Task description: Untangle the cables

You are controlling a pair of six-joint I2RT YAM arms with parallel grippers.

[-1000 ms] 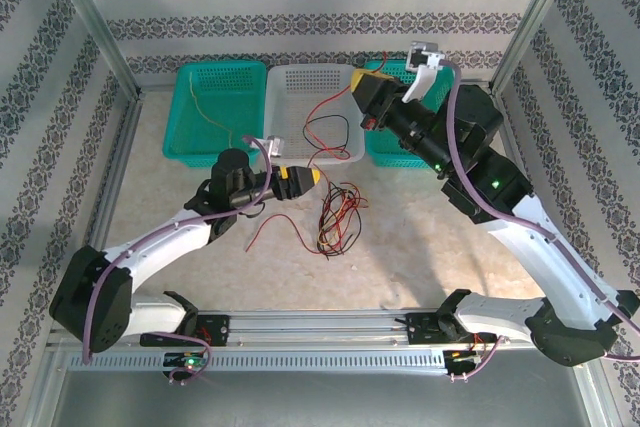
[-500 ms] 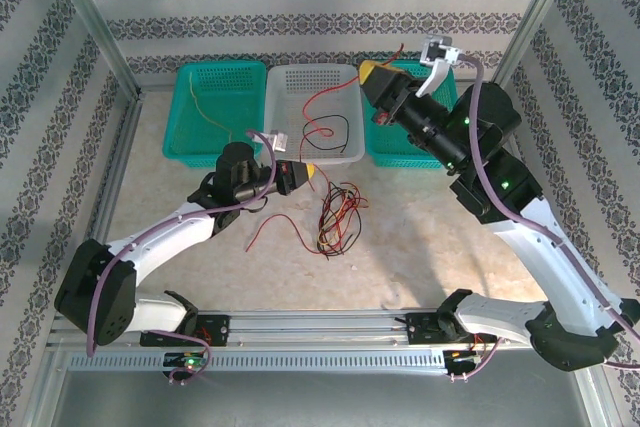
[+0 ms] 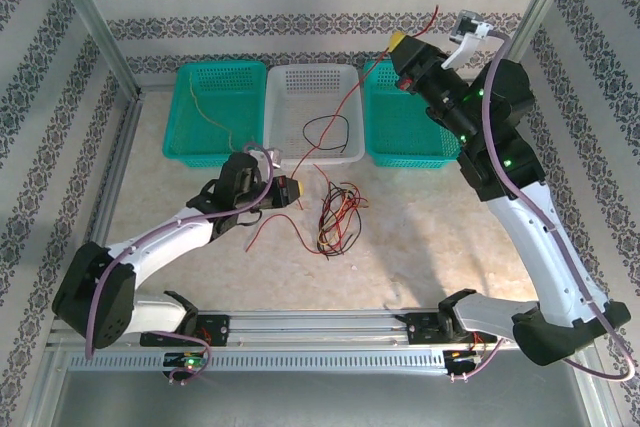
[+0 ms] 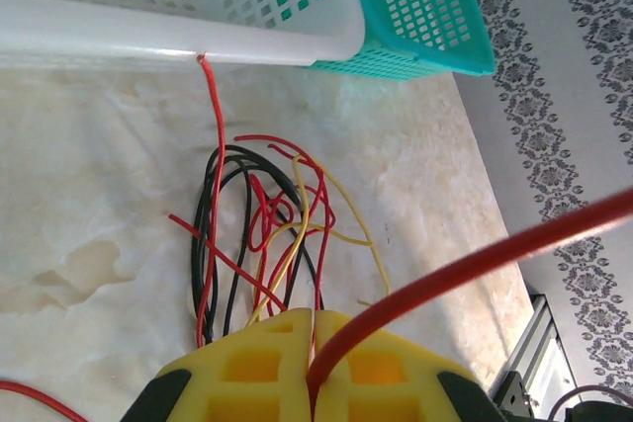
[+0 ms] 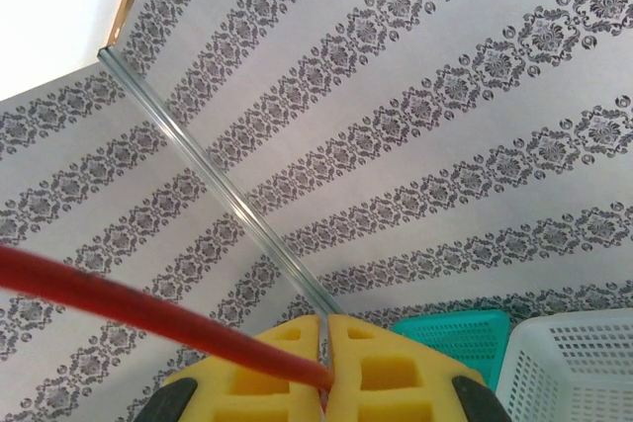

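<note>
We find the left hand [image 4: 313, 343] closed on a red cable [image 5: 148, 315], low over the worktop [image 3: 430, 237] at 6 o'clock of the white basket [image 3: 290, 87]. The right hand [image 5: 323, 343] is clamped on the same cable, raised above the teal basket [image 3: 410, 160] at 3 o'clock of the white one. The cable runs nearly straight between both hands. The cable tangle [image 3: 337, 215], red, black and yellow, lies on the worktop at 3 o'clock of the left hand. A black cable [image 3: 327, 134] lies inside the white basket.
</note>
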